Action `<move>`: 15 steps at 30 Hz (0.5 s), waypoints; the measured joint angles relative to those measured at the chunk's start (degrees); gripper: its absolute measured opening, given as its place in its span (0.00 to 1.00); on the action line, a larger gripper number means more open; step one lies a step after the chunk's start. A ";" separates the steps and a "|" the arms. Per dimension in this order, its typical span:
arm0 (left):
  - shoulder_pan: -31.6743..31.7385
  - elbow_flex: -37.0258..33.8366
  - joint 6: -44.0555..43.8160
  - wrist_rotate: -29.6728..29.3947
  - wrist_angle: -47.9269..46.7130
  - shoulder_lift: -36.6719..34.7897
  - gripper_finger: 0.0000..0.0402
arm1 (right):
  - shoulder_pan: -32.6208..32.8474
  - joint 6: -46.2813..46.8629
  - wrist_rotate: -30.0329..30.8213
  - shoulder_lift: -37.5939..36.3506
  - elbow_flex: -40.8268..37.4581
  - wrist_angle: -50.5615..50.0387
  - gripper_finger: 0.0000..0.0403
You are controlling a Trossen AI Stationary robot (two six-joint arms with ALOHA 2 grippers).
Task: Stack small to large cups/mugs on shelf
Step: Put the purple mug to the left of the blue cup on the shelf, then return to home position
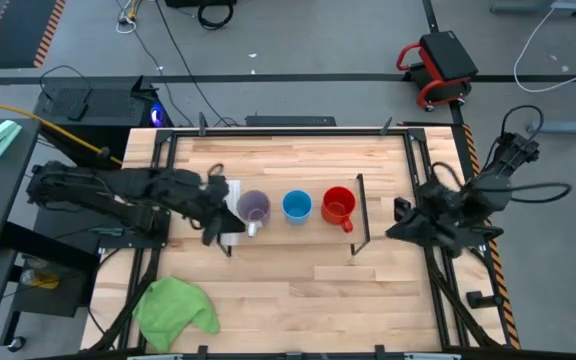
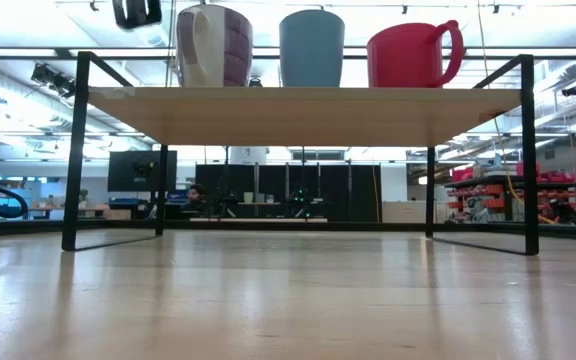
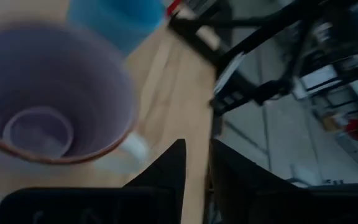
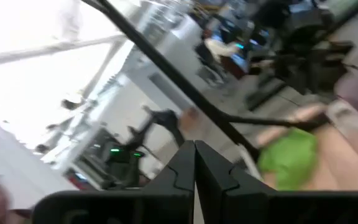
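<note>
Three cups stand in a row on the low wooden shelf (image 1: 298, 235) (image 2: 308, 105). They are the translucent purple mug (image 1: 254, 208) (image 2: 214, 45) with a white handle, the light-blue cup (image 1: 297, 205) (image 2: 311, 47) and the red mug (image 1: 339, 206) (image 2: 413, 55). My left gripper (image 1: 224, 218) (image 3: 197, 152) hovers at the shelf's left end, just beside the purple mug (image 3: 48, 106). Its fingers are a little apart with nothing between them, and the white handle (image 3: 133, 147) lies next to one finger. My right gripper (image 4: 194, 152) is shut and empty, off the shelf's right end (image 1: 413, 225).
A green cloth (image 1: 175, 305) (image 4: 288, 155) lies on the tabletop at the near left. The shelf's black end frames (image 1: 362, 215) (image 2: 76, 150) stand on either side of the cups. Bare tabletop lies in front of the shelf.
</note>
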 joint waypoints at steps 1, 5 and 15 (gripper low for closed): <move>0.00 0.40 0.61 0.02 0.07 -1.10 0.20 | 0.00 -1.18 -1.01 -0.50 0.00 1.76 0.03; 0.00 1.57 4.58 0.02 0.10 -5.48 0.19 | 0.00 -6.89 -6.25 -3.01 0.07 8.30 0.03; 0.00 1.64 10.53 0.00 0.62 -13.31 0.18 | 0.01 -12.50 -14.15 -10.40 0.09 12.28 0.03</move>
